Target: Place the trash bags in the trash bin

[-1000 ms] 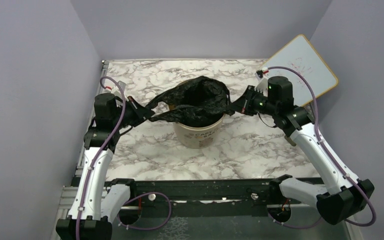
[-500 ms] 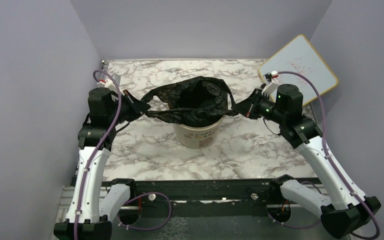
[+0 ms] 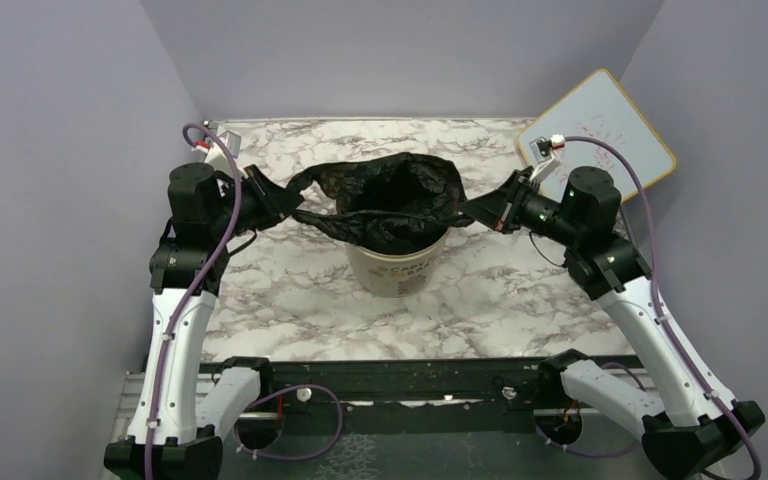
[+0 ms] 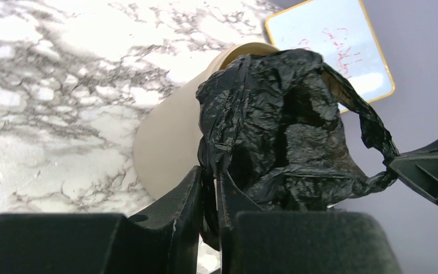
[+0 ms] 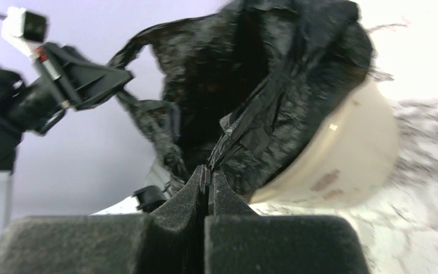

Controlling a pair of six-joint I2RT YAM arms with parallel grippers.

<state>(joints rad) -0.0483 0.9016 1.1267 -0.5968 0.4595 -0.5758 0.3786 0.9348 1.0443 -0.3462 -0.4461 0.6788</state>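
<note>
Light, limp and probably slippery, the black trash bag (image 3: 390, 205) sat in the beige trash bin (image 3: 397, 268) mouth, stretched between left gripper (image 3: 282, 203) and right gripper (image 3: 480, 212), each clamped on an opposite edge fold, the sensible hold.

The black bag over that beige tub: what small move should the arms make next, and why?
Probably let go of the pinched edges. The trash bag already sags into the trash bin, while the left tool and the right tool each pinch an edge stretched out beyond the rim. Once freed, those edges should drape down over it.
</note>
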